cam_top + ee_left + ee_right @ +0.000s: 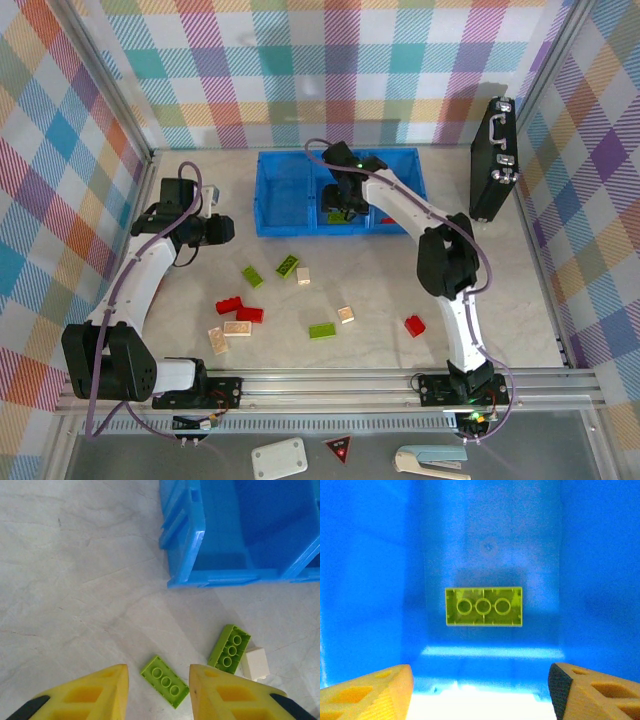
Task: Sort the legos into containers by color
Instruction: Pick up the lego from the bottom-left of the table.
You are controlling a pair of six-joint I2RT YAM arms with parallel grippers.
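Observation:
The blue three-compartment tray [275,195] stands at the back centre. My right gripper [345,205] hangs open over its middle compartment, and a lime green lego [483,606] lies loose on the floor below the open jaws [480,672]. My left gripper [222,230] hovers left of the tray, its jaws [158,672] apart and holding nothing. Under it on the table lie a green lego [165,681], another green one [229,648] and a pale one [255,664]. Red [250,314], tan [237,328] and green [322,330] legos are scattered mid-table; one red lego [414,325] lies to the right.
A black hard case [495,160] leans against the back right wall. Checked walls close in the left, back and right sides. A metal rail [330,380] runs along the near edge by the arm bases.

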